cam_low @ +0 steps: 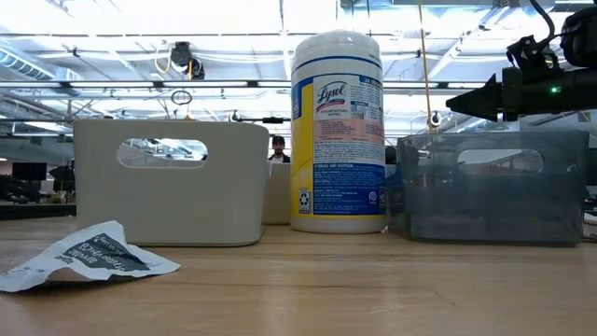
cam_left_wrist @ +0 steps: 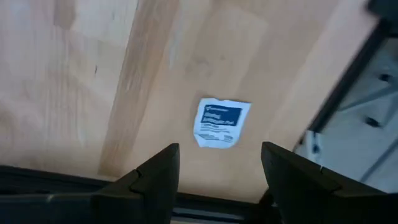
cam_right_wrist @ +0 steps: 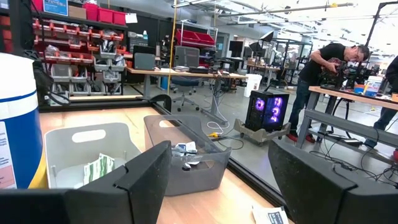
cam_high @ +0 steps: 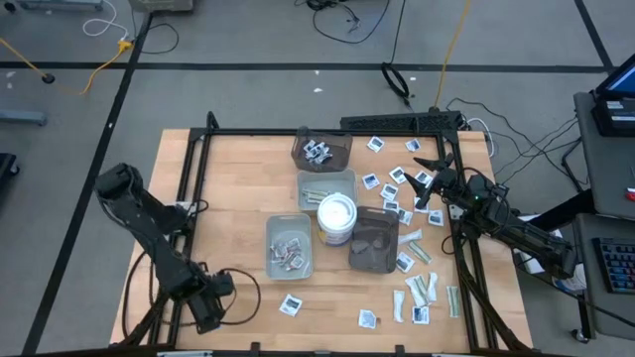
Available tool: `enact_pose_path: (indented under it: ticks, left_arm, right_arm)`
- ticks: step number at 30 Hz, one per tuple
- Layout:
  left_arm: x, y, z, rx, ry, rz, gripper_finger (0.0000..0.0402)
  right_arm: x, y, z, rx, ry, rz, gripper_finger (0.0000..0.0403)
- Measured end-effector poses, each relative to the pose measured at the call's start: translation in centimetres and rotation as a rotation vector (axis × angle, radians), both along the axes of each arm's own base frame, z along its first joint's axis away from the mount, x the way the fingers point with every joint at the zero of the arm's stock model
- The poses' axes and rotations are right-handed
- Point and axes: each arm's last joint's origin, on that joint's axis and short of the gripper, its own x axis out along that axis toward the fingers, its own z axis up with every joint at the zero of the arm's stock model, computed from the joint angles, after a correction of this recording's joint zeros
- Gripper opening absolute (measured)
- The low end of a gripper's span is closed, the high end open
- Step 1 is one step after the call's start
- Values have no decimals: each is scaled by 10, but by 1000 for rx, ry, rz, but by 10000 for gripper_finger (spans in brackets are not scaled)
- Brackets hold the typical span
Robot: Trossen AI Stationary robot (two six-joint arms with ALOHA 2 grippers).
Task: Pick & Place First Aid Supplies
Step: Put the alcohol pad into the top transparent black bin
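Both grippers, left [cam_left_wrist: 217, 168] and right [cam_right_wrist: 217, 168], have fingers spread, holding nothing.

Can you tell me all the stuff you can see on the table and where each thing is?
Lysol wipes tub: one, white with a blue and yellow label, middle of the table.
Grey trays: two, pale grey, one by the tub toward the front with packets inside, one just behind the tub with strips inside.
Dark trays: two, smoky see-through, one right of the tub, one at the back holding packets.
Square packets: many, white with dark print, mostly scattered on the right; two apart at the front.
Strip packets: several, pale green-white, front right.
Left gripper: one, dark, open, front left corner.
Right gripper: one, dark, open, above the packets on the right.
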Motion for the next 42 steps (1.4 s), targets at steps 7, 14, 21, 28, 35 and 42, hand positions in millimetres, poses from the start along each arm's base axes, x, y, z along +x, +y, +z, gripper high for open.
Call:
enact_pose_path:
  ticks: [7, 14, 21, 28, 35, 42]
  left_arm:
    - [4, -17, -31, 65, 69, 36, 232]
    - [6, -34, -67, 124, 109, 13, 232]
    - [7, -39, -78, 137, 122, 6, 225]
    - [10, -38, -79, 124, 122, 10, 128]
    - [15, -34, -80, 117, 131, 25, 13]
    - [17, -22, -63, 113, 118, 24, 4]
  right_arm:
    - [0, 0, 0, 0, 0, 0, 263]
    - [0, 0, 0, 0, 0, 0, 263]
    - [0, 0, 0, 0, 0, 0, 263]
    - [0, 0, 0, 0, 0, 0, 263]
    - [0, 0, 0, 0, 0, 0, 263]
    - [0, 0, 0, 0, 0, 0, 263]
